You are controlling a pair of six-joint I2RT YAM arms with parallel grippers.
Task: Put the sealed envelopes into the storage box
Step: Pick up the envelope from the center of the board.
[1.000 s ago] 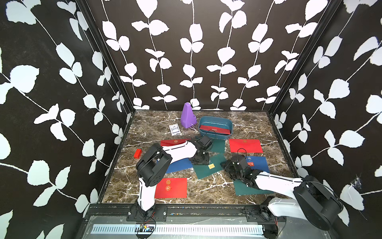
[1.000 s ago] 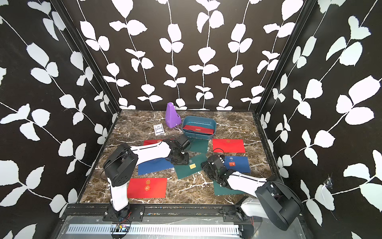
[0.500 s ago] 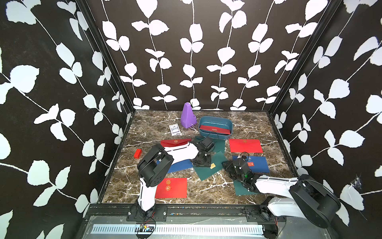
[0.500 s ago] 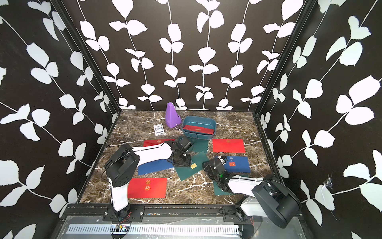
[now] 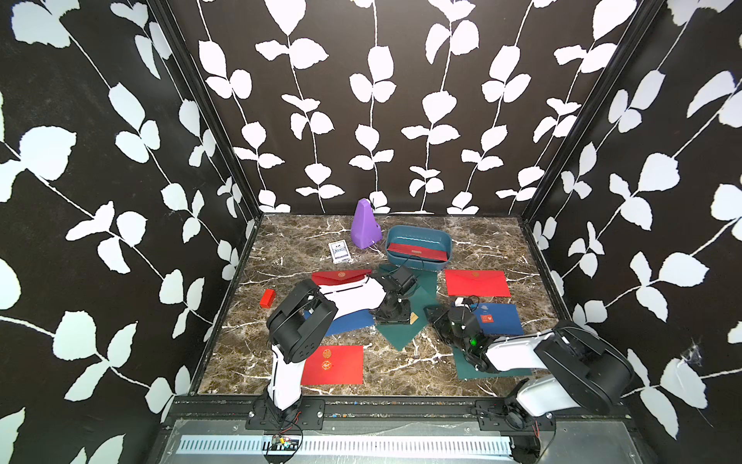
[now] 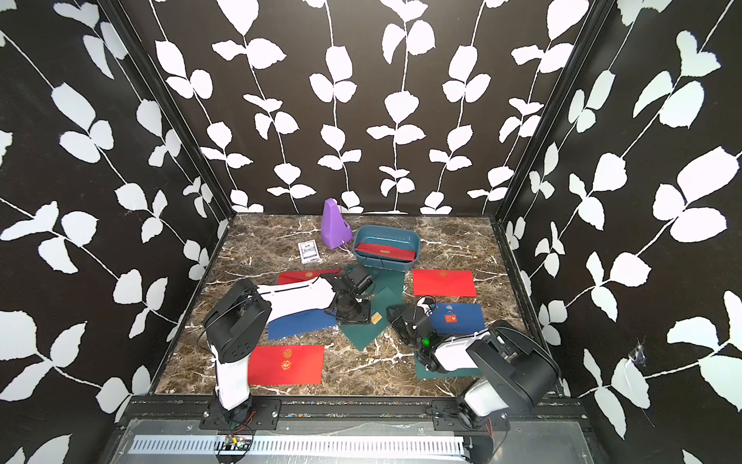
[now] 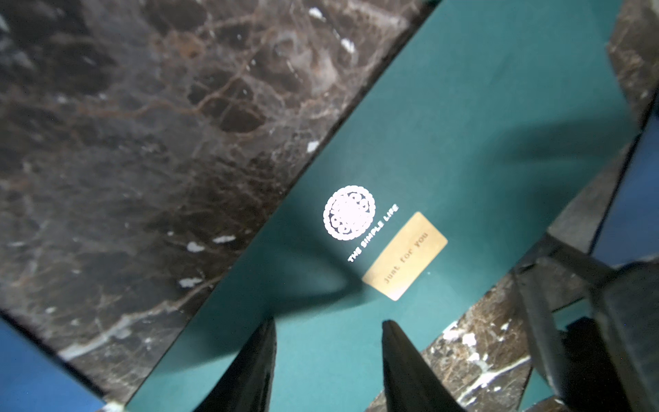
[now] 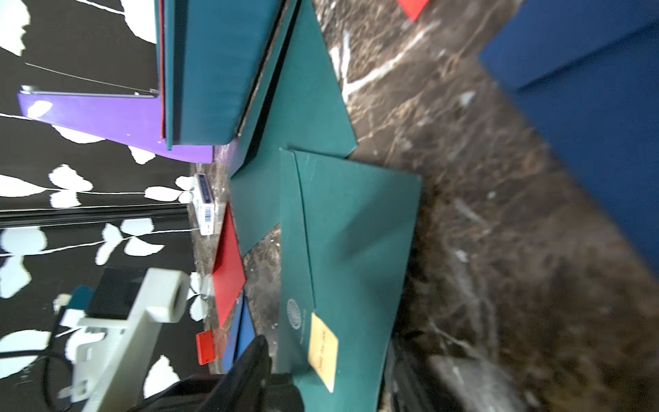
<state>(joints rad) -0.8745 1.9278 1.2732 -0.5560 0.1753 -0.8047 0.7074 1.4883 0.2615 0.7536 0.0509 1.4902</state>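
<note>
Left arm: left gripper [image 7: 328,335] points down with its fingers [image 7: 262,360] a middling way apart. The tips are on the middle green envelope [image 7: 463,125] and nothing is pinched between them.
Right arm: right gripper [image 5: 435,315] sits low at that envelope's near right edge. One finger [image 8: 253,364] shows sharp and the rest is blurred, so I cannot tell if it grips.
Writing: white round emblem [image 7: 349,212] with "THE SIMPLE LIFE" beside it; tan sticker [image 7: 404,255] reads "Just for you".
Edges: the middle green envelope lies slantwise. Its far corner overlaps a second green envelope [image 5: 425,281], which runs under the box front.
Box: the teal box [image 5: 417,231] stands at the back, just beside a purple pyramid [image 5: 363,225], with one red envelope [image 5: 417,251] inside.
Other envelopes: right red envelope [image 5: 475,283]; front red envelope [image 5: 333,363] with two gold emblems; left red envelope [image 5: 341,276]; plain blue envelope [image 5: 349,321] under the left arm; stickered blue envelope [image 5: 502,319] near the right gripper; third green envelope [image 5: 465,369] under the right arm.
Open room: bare marble table [image 5: 409,361] at front centre and in the back right corner.
Clutter: card pack [image 5: 339,252] back left; red block [image 5: 268,298] at the left edge.
</note>
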